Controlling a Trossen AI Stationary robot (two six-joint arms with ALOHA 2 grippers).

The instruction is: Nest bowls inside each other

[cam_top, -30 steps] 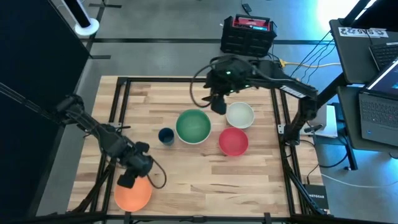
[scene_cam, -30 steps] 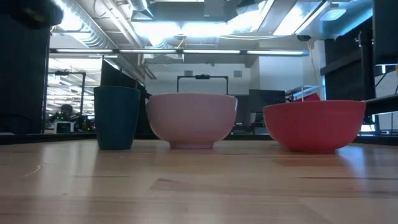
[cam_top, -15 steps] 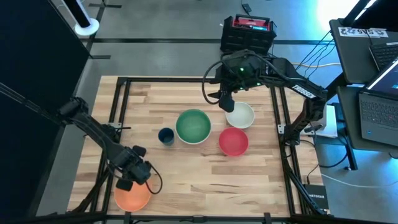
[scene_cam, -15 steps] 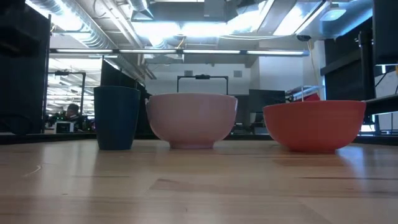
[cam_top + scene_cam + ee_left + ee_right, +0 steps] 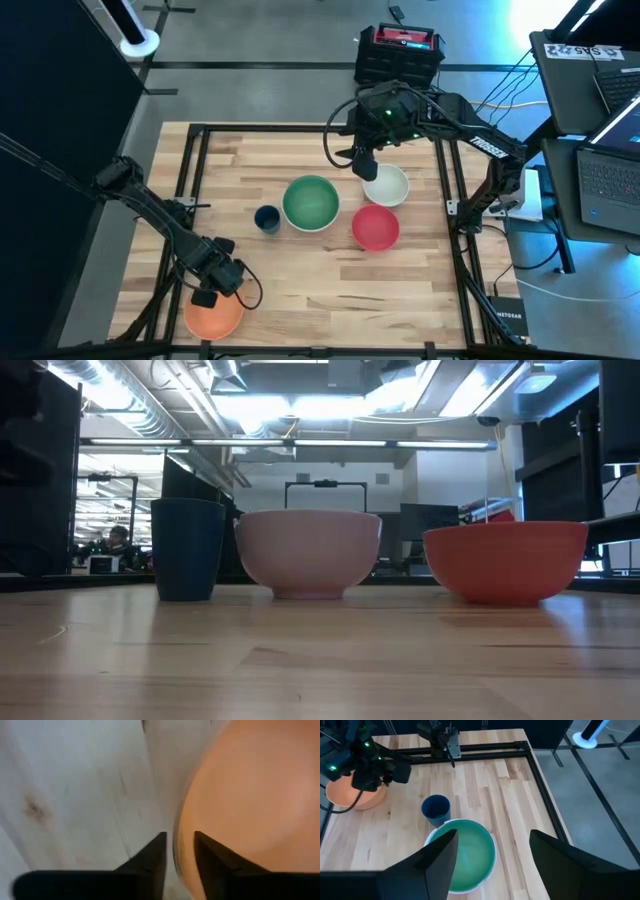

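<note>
The orange bowl (image 5: 212, 315) sits alone at the near left corner of the surface (image 5: 320, 285), well apart from the other bowls, and its rim is the thing my next move turns on. In my left wrist view that rim runs straight up between my two fingers (image 5: 150, 862), one finger outside the wall and one over the bowl's inside, so the wall lies edge-on in the gap of my left gripper (image 5: 207, 294). The gripper stands part closed and narrow around the rim; whether the pads already press the plastic I cannot tell (the gap on each side looks very thin). I judge the grasp is about made, and the bowl has not left the surface.

From there the others lie far off toward the middle: the green bowl (image 5: 311, 203), with the small dark blue cup (image 5: 266, 218) just beside it, the red bowl (image 5: 375, 227) and the white bowl (image 5: 386, 185) on its far right side. My left arm is plainly the nearer one to the orange bowl.

My right gripper (image 5: 362, 165) hangs part open and empty, between the green and white bowls at their far edge.
</note>
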